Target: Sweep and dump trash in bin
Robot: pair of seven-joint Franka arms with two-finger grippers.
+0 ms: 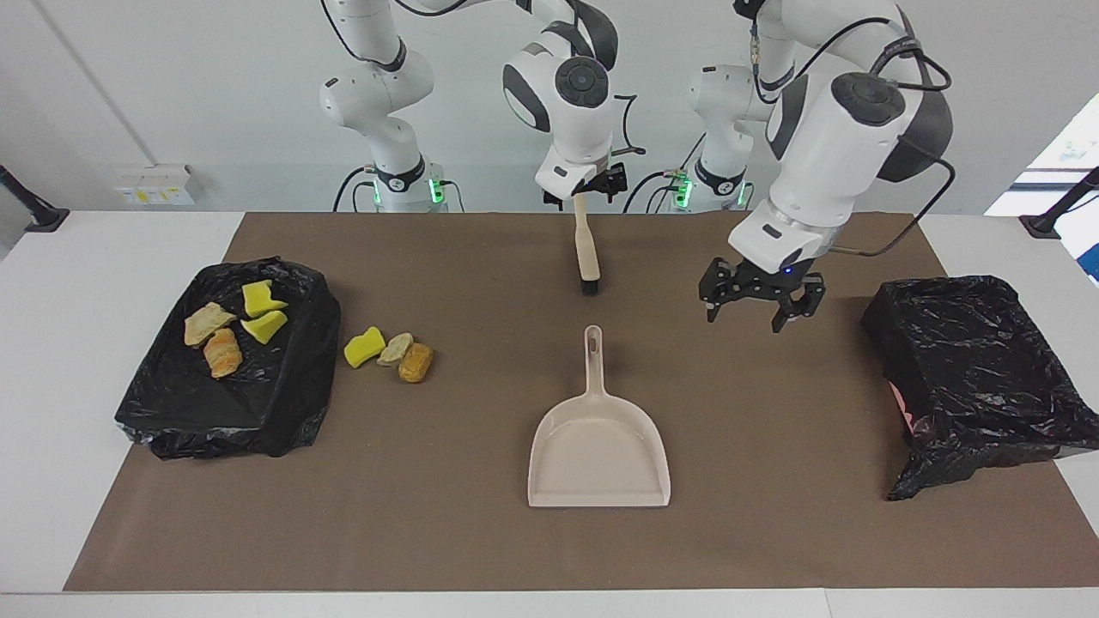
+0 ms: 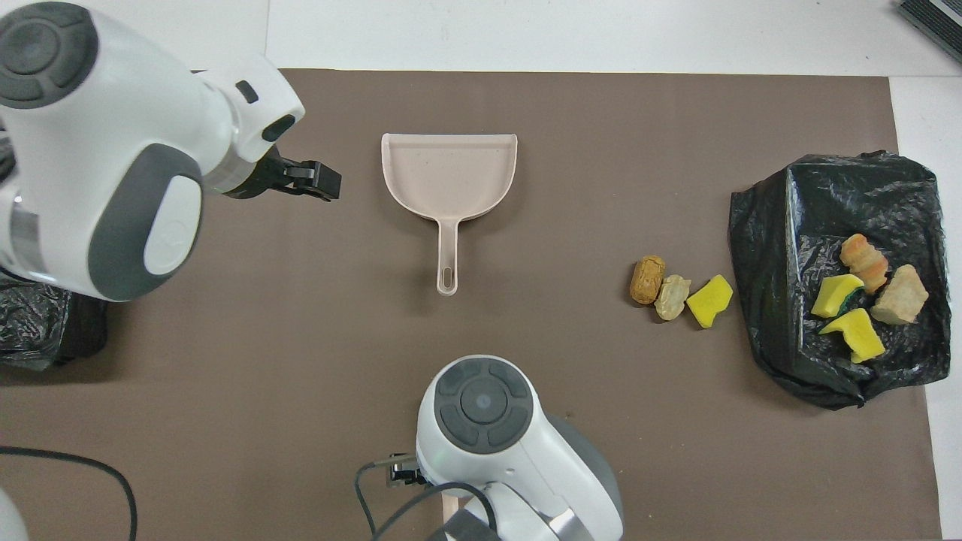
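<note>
Three lumps of trash (image 1: 389, 351), one yellow, one beige, one orange-brown, lie in a row on the brown mat at centre left of the facing view, just beside a black-lined bin (image 1: 283, 403) holding four more. A beige dustpan (image 1: 598, 451) lies at centre, untouched. Above it the right gripper (image 1: 584, 190) hovers open over a brush (image 1: 586, 251) lying on the mat. The left gripper (image 1: 750, 305), fingers apart, hovers over the mat right of centre. Likely risks: if loosely pinched, the brush may twist while sweeping; the light lumps could roll away from the pan.
</note>
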